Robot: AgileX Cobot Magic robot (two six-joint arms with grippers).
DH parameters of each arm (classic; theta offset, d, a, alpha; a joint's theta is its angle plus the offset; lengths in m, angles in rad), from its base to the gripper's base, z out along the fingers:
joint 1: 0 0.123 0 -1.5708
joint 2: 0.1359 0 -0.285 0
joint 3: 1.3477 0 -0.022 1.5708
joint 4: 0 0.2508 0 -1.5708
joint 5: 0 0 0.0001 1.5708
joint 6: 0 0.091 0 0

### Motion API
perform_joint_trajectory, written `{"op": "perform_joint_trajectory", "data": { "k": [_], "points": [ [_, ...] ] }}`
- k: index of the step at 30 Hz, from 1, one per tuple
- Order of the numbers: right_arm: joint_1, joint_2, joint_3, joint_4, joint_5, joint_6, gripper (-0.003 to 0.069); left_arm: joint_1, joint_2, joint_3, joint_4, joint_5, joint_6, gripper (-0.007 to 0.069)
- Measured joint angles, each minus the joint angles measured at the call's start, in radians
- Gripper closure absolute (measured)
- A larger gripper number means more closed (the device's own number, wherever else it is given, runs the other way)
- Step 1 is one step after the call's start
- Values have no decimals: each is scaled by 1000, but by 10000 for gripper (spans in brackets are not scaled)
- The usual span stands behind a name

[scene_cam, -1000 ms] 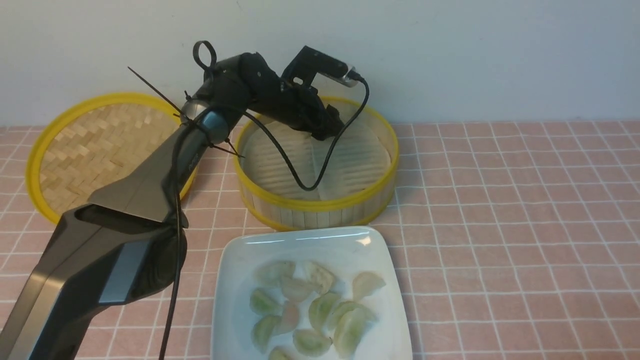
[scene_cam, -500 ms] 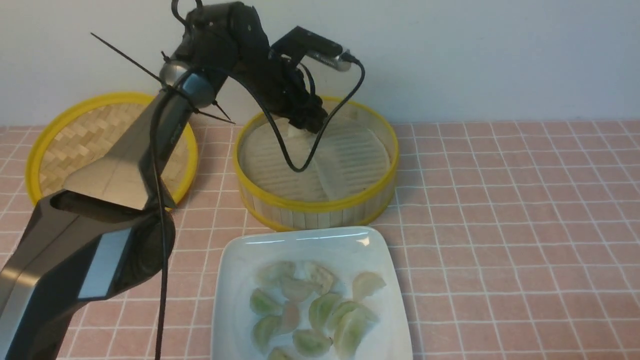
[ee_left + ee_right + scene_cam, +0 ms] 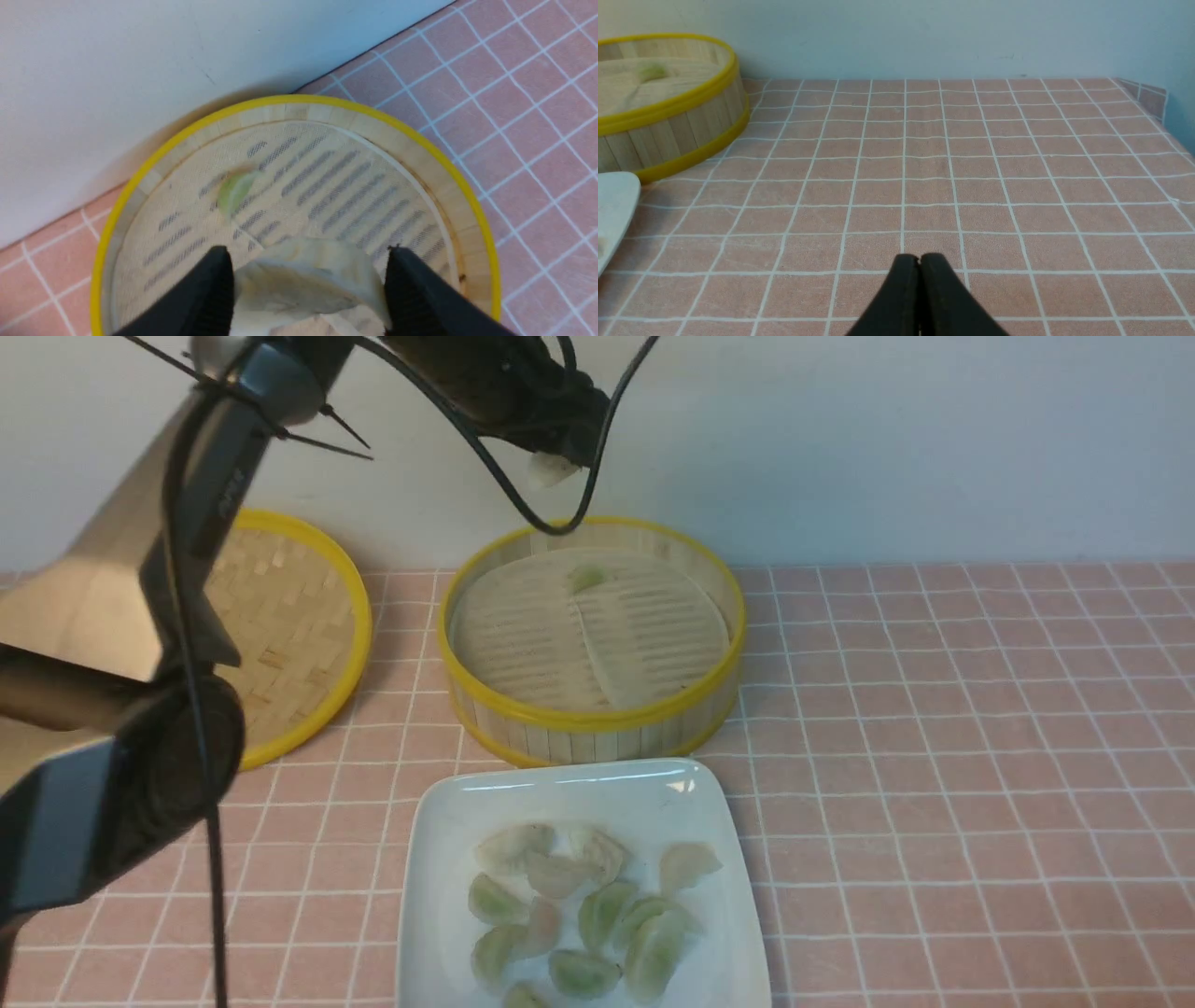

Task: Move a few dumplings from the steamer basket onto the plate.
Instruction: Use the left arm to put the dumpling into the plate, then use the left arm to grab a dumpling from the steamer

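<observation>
Tiled tabletop (image 3: 934, 709), left arm (image 3: 215, 495) high over basket (image 3: 597, 717), jaws clamping dumpling (image 3: 551, 469), right jaws closed

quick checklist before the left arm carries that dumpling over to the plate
1. Grip: left gripper is closed on the held dumpling, one finger on each side. Ok.
2. Height: in the front view the held dumpling hangs well above the steamer basket rim. Ok.
3. Landing spot: the plate has bare space along its far edge; the dumplings crowd the rest. Ok.
4. Right gripper: shut, over bare tablecloth, off the plate. Ok.
5. Cable: its loop hangs down near the basket's far rim; whether it touches, cannot tell.
6. Grip firmness: cannot tell.
</observation>
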Motion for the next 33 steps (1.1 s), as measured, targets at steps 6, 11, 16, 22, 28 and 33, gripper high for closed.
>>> {"op": "perform_joint_trajectory", "data": {
  "k": [6,11,16,22,28,33],
  "points": [
    [0,0,0,0,0,0,673,-26,-317,528,-17,-3,9,253],
    [0,0,0,0,0,0,673,-101,-461,899,-64,-4,78,253],
    [0,0,0,0,0,2,673,-156,-449,1033,-73,-14,105,261],
    [0,0,0,0,0,2,673,-162,-418,1041,-44,-147,131,403],
    [0,0,0,0,0,0,673,-162,-412,1015,21,-270,131,216],
    [0,0,0,0,0,0,673,-125,-391,875,47,-442,102,322]
  ]
}}
